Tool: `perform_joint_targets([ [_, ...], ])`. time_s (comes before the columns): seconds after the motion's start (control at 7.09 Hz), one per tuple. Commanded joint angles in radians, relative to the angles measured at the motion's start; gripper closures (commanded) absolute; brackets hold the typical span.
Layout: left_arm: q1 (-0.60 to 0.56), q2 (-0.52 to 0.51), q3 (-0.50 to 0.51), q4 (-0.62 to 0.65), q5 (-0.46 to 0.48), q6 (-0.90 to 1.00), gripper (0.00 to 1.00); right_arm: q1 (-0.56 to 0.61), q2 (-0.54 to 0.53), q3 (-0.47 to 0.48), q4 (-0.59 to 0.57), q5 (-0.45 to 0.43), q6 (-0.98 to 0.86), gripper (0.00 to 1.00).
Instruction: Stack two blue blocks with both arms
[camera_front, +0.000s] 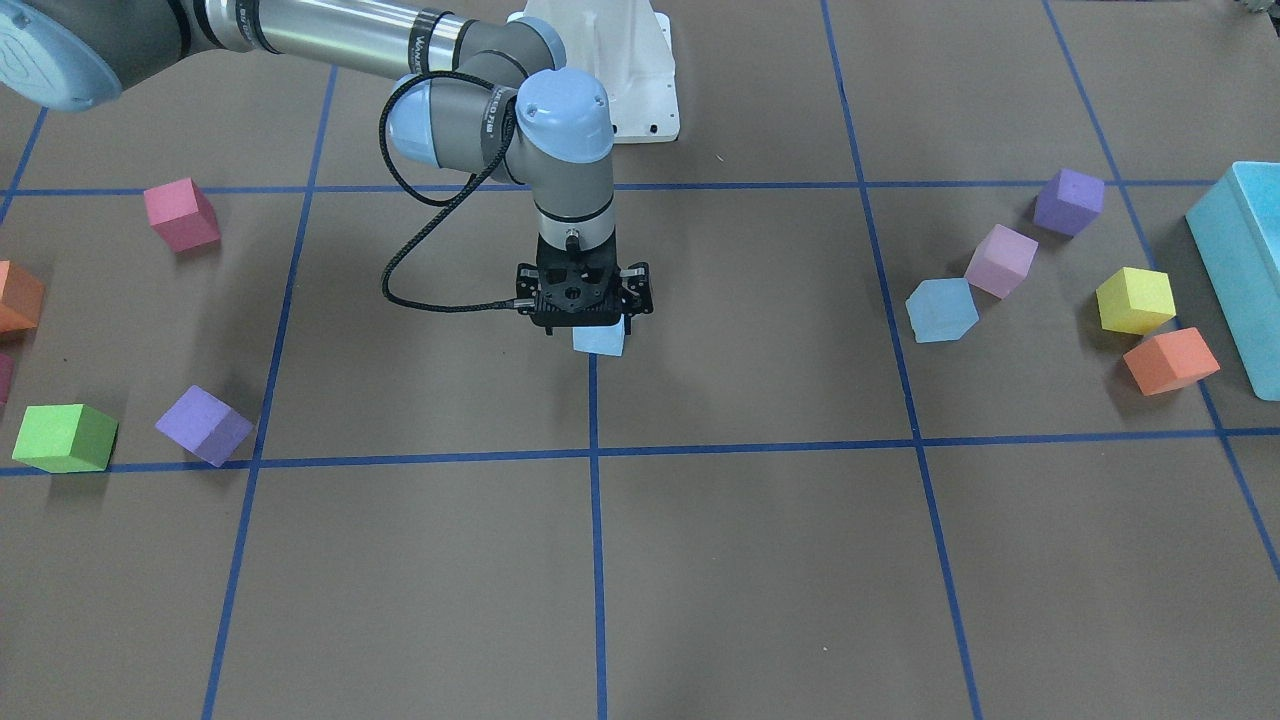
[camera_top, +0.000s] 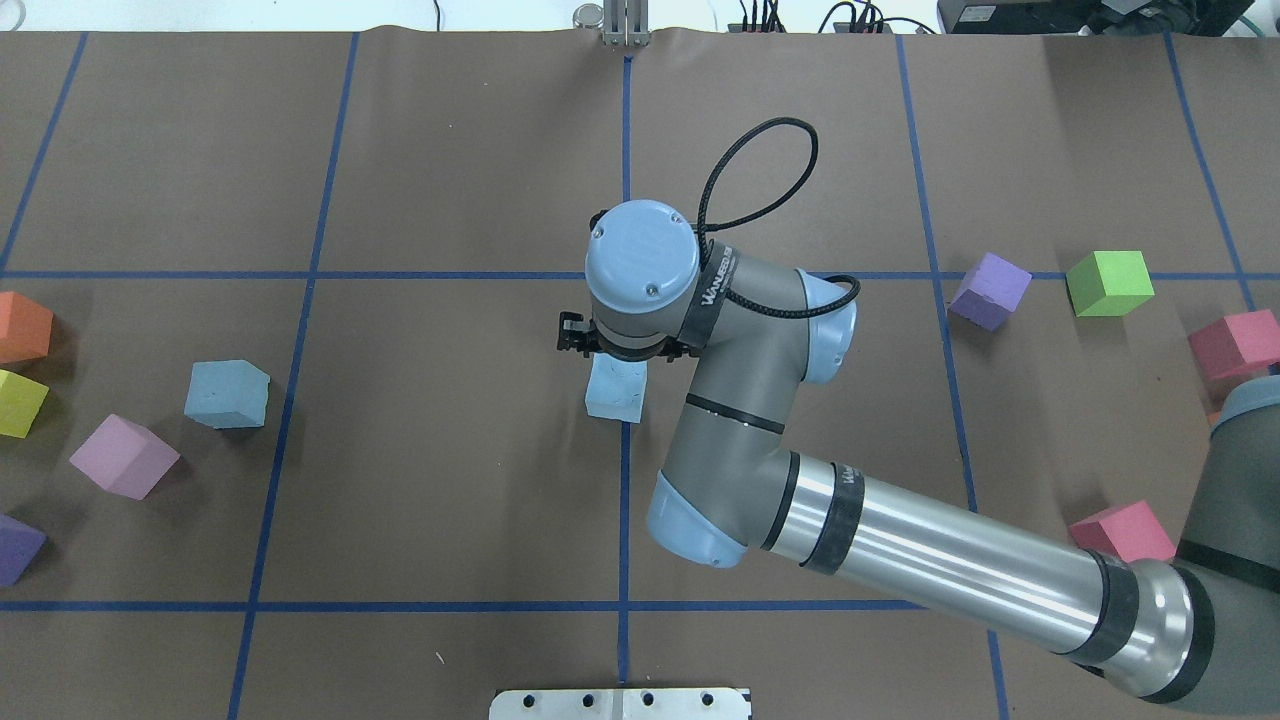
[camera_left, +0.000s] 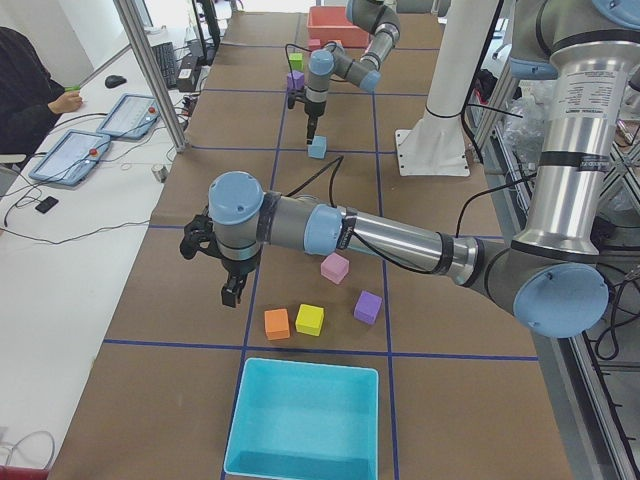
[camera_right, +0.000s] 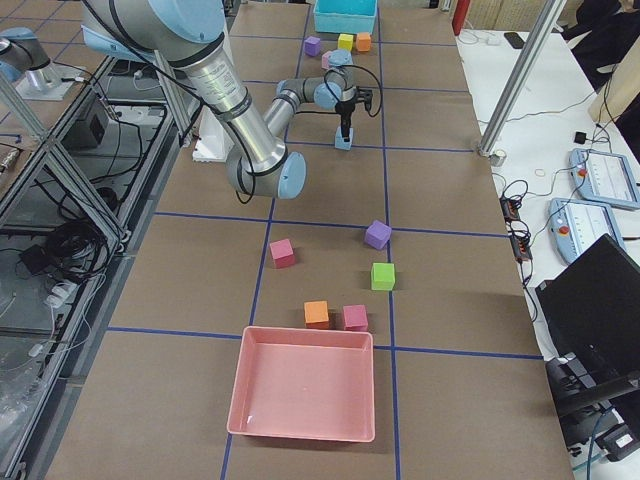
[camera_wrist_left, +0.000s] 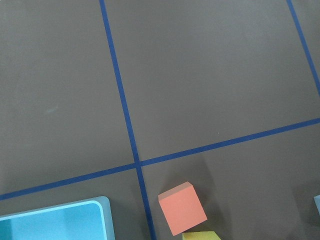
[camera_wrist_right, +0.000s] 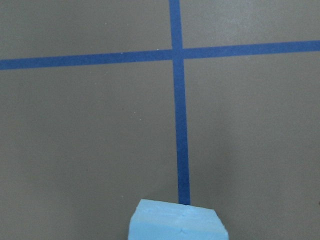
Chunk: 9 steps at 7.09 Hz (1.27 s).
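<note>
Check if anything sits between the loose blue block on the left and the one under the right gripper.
Nothing visible does. Between the loose blue block and the centre blue block lie only brown paper and tape lines. The lilac cube sits on the loose block's outer side.

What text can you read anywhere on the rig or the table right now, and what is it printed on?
"WANLEBO": white print on the black wrist band of the right arm; the last letters are uncertain.
"WAN...": the same print on the forearm band, the rest out of sight.
Joint cap: a faint embossed mark, too faint to read.
Elsewhere: nothing legible.
</note>
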Motion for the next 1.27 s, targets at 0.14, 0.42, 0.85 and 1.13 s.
perform_joint_targets([
  [0.14, 0.211, -0.064, -0.007, -0.095, 0.013, -0.317, 0.02, 0.264, -0.208, 0.188, -0.018, 0.249, -0.227, 0.00],
  [0.42, 0.387, -0.056, 0.005, -0.249, 0.097, -0.551, 0.02, 0.436, -0.355, 0.349, -0.090, 0.335, -0.358, 0.00],
  [0.85, 0.577, -0.053, 0.032, -0.401, 0.180, -0.749, 0.02, 0.636, -0.568, 0.472, -0.118, 0.441, -0.573, 0.00],
  [1.13, 0.682, -0.038, 0.037, -0.503, 0.220, -0.912, 0.02, 0.694, -0.590, 0.472, -0.119, 0.468, -0.622, 0.00],
])
